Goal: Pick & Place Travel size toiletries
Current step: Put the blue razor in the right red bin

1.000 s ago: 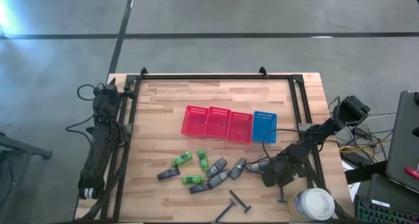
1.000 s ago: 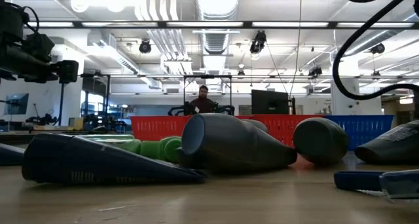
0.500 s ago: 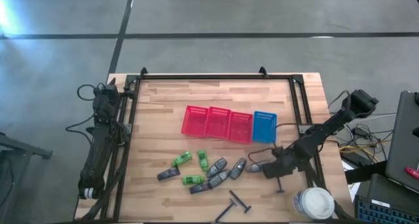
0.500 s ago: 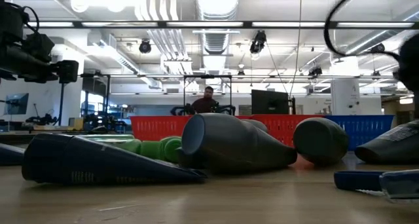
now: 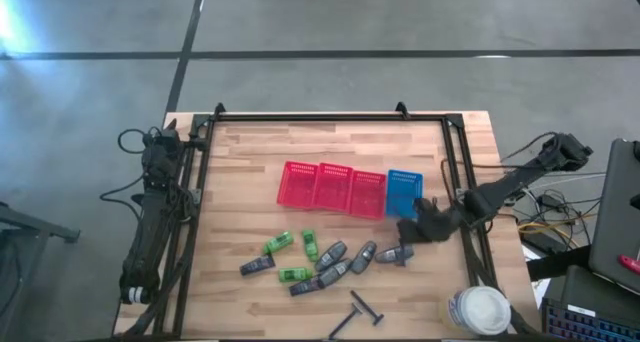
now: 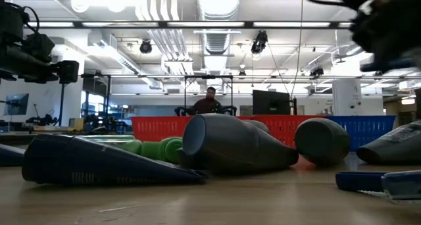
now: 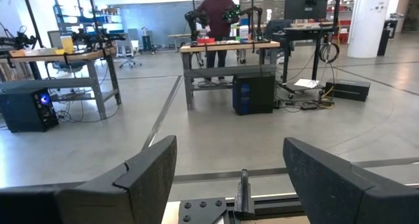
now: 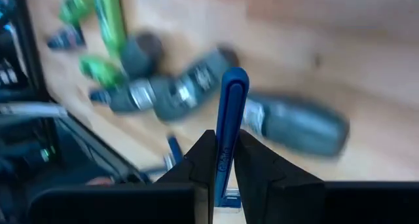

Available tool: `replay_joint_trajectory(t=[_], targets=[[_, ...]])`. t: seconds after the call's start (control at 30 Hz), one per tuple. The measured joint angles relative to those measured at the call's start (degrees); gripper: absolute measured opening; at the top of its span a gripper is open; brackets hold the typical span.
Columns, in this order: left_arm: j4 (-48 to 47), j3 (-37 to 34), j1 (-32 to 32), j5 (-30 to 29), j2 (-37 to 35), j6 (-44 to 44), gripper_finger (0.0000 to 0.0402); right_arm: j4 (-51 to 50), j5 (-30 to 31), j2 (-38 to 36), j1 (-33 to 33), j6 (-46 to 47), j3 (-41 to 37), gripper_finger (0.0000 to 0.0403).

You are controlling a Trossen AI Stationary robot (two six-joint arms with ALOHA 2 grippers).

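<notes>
**Right arm lifted off the table with a blue razor**

Moved since a second ago: the right claw (image 5: 418,222), earlier low over the table's front right near the white round-lidded container (image 5: 480,310), now sits higher and farther back, just beside the blue mesh basket (image 5: 404,194). The black stick that lay under it then is gone from that spot.

- Right claw: fingers (image 8: 196,165) pressed together on the handle of a thin blue razor (image 8: 229,112), which stands up between them in the right wrist view.
- Left claw (image 7: 229,178): fingers spread wide, nothing between them; arm parked along the table's left edge, facing out into the room.
- Dark grey tubes: one (image 5: 394,254) under the right arm, just in front of the blue basket; others (image 5: 330,267) clustered at the table's front centre.
- Green bottles (image 5: 278,244): three, mixed among the tubes, left of centre.
- Black T-shaped razors (image 5: 365,306): two, near the front edge.
- Red mesh baskets (image 5: 332,188): a row of three, touching the blue one.
- Table (image 5: 250,157): wooden slats, black frame.
- Person (image 7: 218,18): standing at a workbench across the room.
</notes>
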Motion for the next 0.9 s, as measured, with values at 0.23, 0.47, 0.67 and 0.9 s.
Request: replay_joint_trajectory(t=[0.23,0.47,0.67,0.9], targets=[[0.0,0.0,0.0,0.0,0.0,0.0,0.0284,0.0,-4.8,3.1,-20.4,-18.3,5.2,0.0034],[0.0,0.0,0.0,0.0,0.0,0.0,0.0284,0.0,-17.0,12.6,-38.2,-35.0,9.5,0.0034],[0.0,0.0,0.0,0.0,0.0,0.0,0.0284,-0.1,-23.5,23.1,-42.7,-43.6,14.4,0.0042],[0.0,0.0,0.0,0.0,0.0,0.0,0.0284,-1.1,-24.3,32.6,-43.4,-45.8,18.7,0.0038]])
